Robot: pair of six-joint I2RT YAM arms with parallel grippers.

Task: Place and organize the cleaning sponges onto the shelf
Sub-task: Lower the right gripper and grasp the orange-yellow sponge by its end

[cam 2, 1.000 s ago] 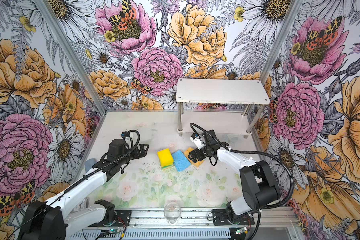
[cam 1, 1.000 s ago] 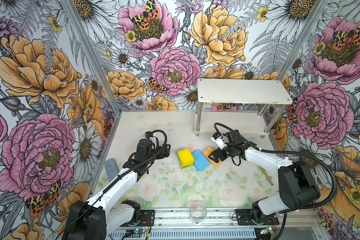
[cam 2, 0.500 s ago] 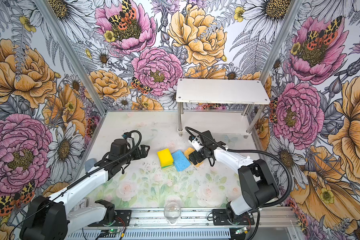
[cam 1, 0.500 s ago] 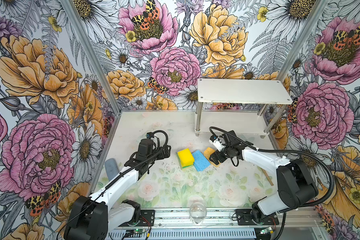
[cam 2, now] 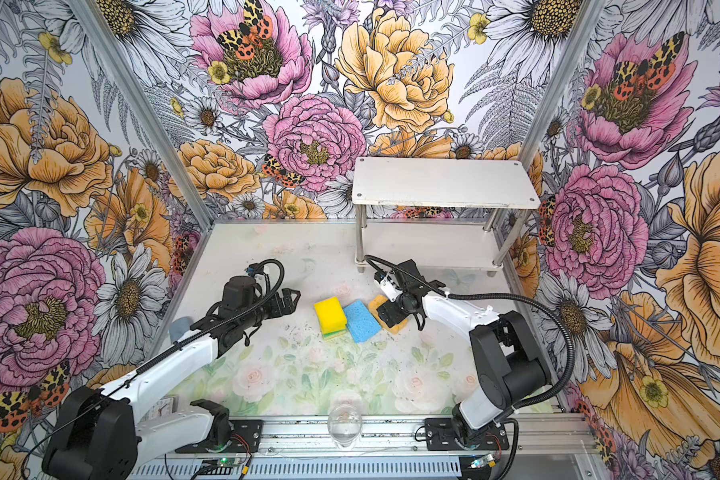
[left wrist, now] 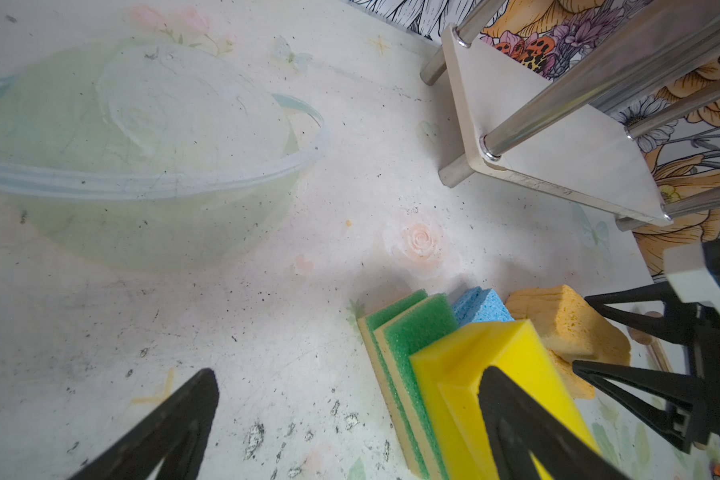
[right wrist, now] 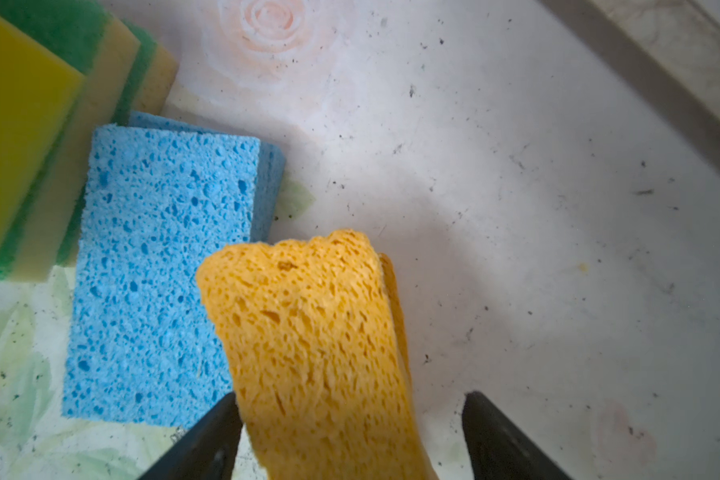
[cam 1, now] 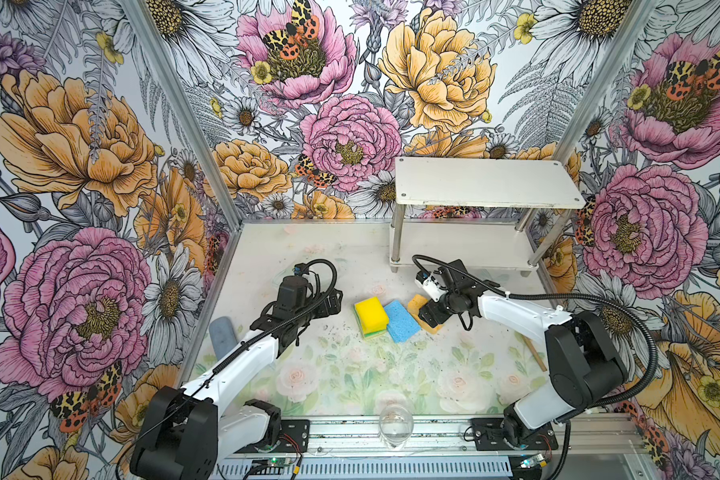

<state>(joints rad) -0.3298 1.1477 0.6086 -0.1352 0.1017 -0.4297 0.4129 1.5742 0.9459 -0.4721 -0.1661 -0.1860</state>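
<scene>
Right wrist view: right gripper (right wrist: 352, 397) stands open astride a porous orange-yellow sponge block (right wrist: 308, 332), beside a flat blue sponge (right wrist: 163, 249) and thick yellow sponge (right wrist: 13, 124), mid worktop (right wrist: 516, 208). Left gripper (left wrist: 350, 372) gapes too. White two-tier metal-post shelf (cam 1: 483, 183) stands at the far right corner.

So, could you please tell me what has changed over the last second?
The right gripper sank and turned a little over the orange sponge, and its open jaws now straddle it, with nothing gripped yet. The left gripper barely moved; the yellow sponge, blue sponge and shelf stayed put.
</scene>
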